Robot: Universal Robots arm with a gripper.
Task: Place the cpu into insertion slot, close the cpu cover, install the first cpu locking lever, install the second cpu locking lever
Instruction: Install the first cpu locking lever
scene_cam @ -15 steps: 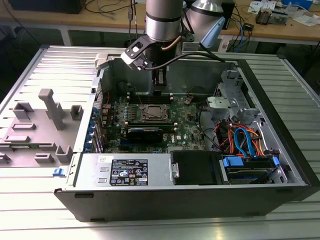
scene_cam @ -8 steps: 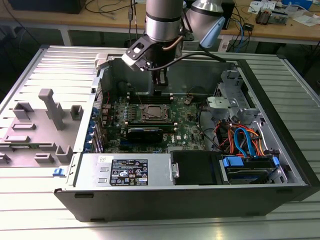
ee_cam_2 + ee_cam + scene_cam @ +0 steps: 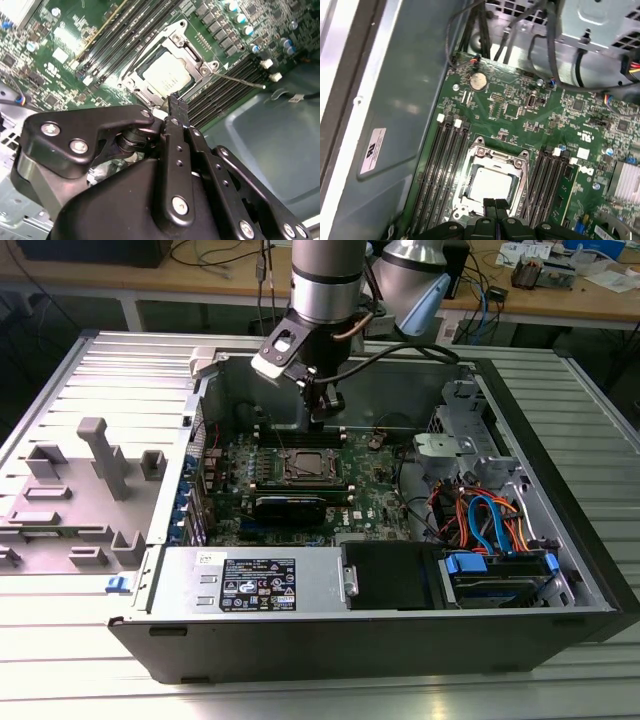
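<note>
Silvery cpu cover (image 3: 501, 157) down over the cpu (image 3: 490, 184); hangs at its rim with end effector (image 3: 496, 204) pinched narrow, empty.

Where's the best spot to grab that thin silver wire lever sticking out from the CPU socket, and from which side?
Grip the thin silver wire lever near its free end, where it reaches out over the black memory slots with room around it. Come from above, straddling the wire. Its other end is pinned at the silvery socket corner, which looks too crowded to grip.
</note>
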